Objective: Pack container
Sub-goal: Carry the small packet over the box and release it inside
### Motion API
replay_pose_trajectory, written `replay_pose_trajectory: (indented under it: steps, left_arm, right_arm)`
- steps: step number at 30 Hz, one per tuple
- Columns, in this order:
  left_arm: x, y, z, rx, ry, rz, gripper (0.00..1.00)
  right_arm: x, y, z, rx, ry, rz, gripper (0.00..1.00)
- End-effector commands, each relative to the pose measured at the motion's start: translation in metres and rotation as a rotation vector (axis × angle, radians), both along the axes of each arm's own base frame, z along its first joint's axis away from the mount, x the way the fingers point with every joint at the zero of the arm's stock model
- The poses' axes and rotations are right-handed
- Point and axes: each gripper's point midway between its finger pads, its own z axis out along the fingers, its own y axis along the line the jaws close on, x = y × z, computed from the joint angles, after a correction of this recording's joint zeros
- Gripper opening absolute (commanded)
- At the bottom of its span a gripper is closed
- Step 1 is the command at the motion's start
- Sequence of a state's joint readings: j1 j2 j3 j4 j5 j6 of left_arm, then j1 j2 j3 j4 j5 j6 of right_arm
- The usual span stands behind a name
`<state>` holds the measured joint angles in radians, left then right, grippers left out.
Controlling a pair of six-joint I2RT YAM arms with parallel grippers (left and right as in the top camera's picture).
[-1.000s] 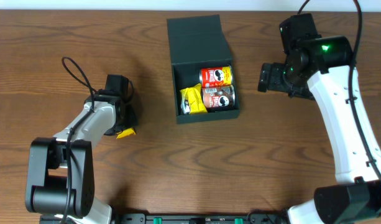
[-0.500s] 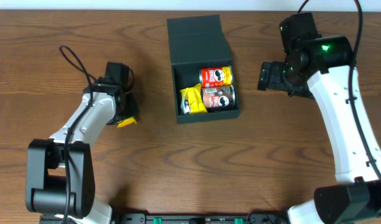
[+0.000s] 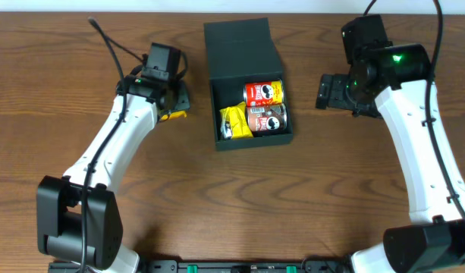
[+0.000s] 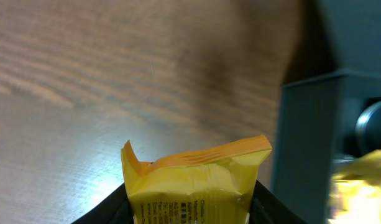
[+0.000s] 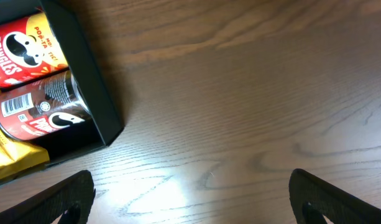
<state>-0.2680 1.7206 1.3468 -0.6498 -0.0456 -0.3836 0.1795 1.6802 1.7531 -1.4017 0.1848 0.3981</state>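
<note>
The dark teal-black container (image 3: 214, 89) sits at the back middle of the table with its flap lid (image 3: 240, 47) folded back. Inside lie a red snack can (image 3: 263, 94), a brown snack can (image 3: 267, 118) and a yellow packet (image 3: 234, 121). Just left of the box, my left gripper (image 3: 174, 106) is shut on another yellow packet (image 3: 172, 115); in the left wrist view that packet (image 4: 196, 177) fills the space between the fingers, with the container wall (image 4: 305, 137) to its right. My right gripper (image 3: 326, 91) stands wide open to the right of the box, nothing between its fingers (image 5: 66, 196).
Bare wooden tabletop (image 3: 308, 205) surrounds the box. In the right wrist view the container's corner (image 5: 106, 127) and both cans (image 5: 35, 106) lie at the upper left, away from the fingers.
My left arm has carried the yellow packet up off the table's left side and rightward toward the container. The right arm has stayed still.
</note>
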Motion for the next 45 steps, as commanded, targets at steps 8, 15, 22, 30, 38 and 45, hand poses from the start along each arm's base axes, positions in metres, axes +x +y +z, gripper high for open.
replay_pose_trajectory:
  steps: [8, 15, 22, 30, 38, 45]
  left_arm:
    - [0.023, -0.051, 0.037, 0.099, -0.197, -0.087, 0.47]
    - [0.028, -0.066, 0.042, 0.091, -0.247, -0.093, 0.46]
    - [0.043, -0.074, 0.031, 0.080, -0.269, -0.091, 0.38]
    - [0.058, -0.095, 0.022, 0.027, -0.249, -0.118, 0.41]
    - [0.061, -0.122, 0.010, 0.020, -0.249, -0.162, 0.43]
    - [0.062, -0.132, -0.006, 0.004, -0.229, -0.181, 0.47]
  right_arm:
    - [0.001, -0.004, 0.002, -0.020, -0.009, -0.009, 0.99]
    - [0.001, -0.004, 0.002, -0.019, -0.009, -0.009, 0.99]
    - [0.001, -0.004, 0.002, -0.019, -0.009, -0.009, 0.99]
    - [0.001, -0.004, 0.002, -0.019, -0.010, -0.009, 0.99]
    - [0.001, -0.004, 0.003, -0.019, -0.010, -0.009, 0.99]
    - [0.001, -0.004, 0.002, -0.020, -0.009, -0.009, 0.99]
